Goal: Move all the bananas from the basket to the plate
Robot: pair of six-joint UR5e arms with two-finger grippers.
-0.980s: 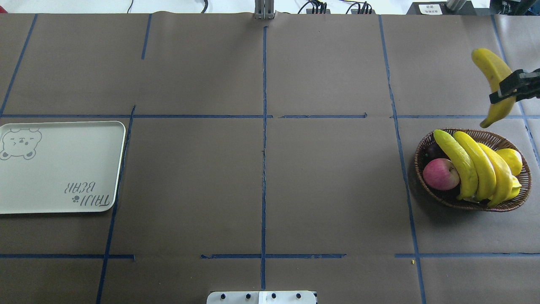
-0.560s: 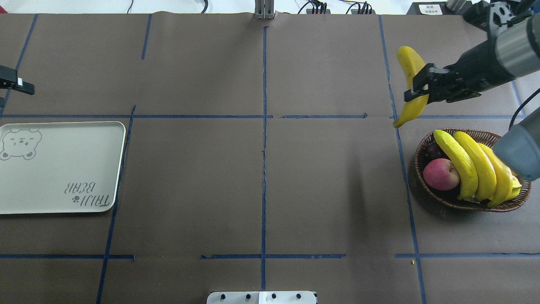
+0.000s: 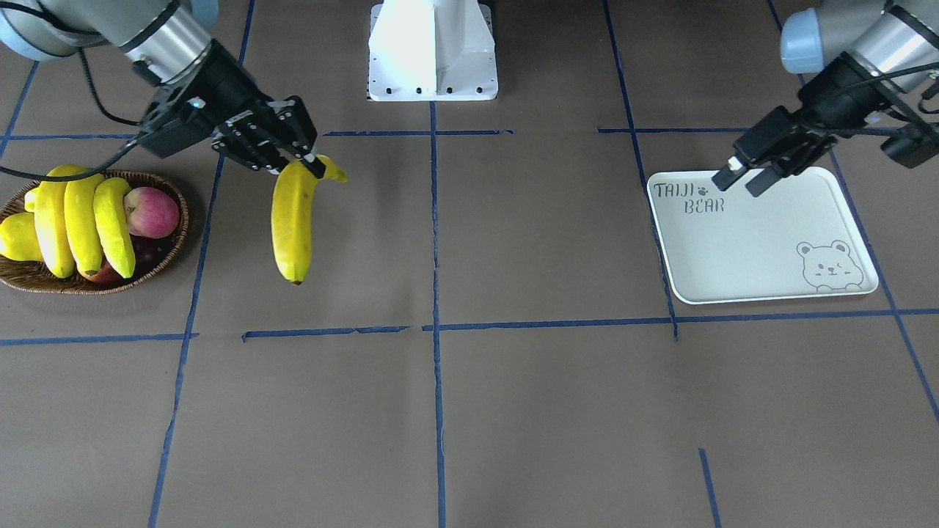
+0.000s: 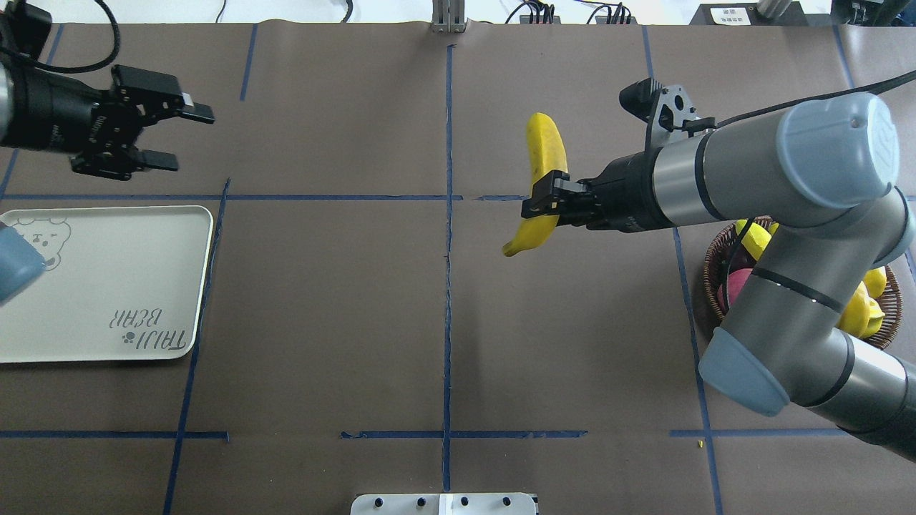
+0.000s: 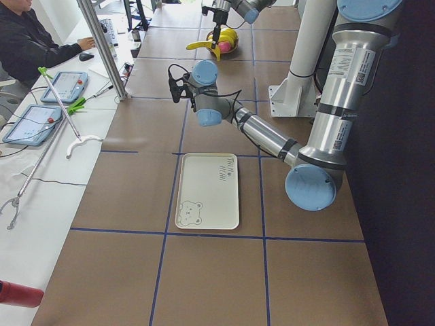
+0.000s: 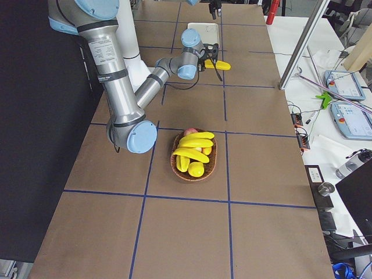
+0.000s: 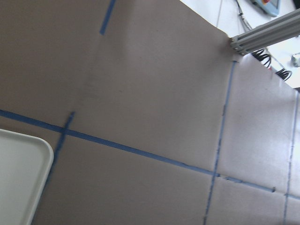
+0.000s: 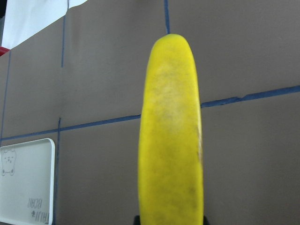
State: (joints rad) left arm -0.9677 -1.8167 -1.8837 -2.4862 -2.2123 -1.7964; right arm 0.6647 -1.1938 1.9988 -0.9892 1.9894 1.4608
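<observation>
My right gripper is shut on a bright-yellow banana and holds it above the table, just right of the centre line. The banana hangs long in the front view and fills the right wrist view. Three more bananas lie in the brown wicker basket at the far right, partly hidden behind my right arm in the overhead view. The white plate lies empty at the left. My left gripper is open and empty, beyond the plate's far edge.
A red apple and a stubby yellow fruit share the basket, with dark fruit underneath. Blue tape lines grid the brown table cover. The robot's white base stands at the near middle edge. A person sits at a side desk.
My right arm has carried the banana leftward from beyond the basket toward the table's middle. My left arm has come in from the left edge to beyond the plate.
</observation>
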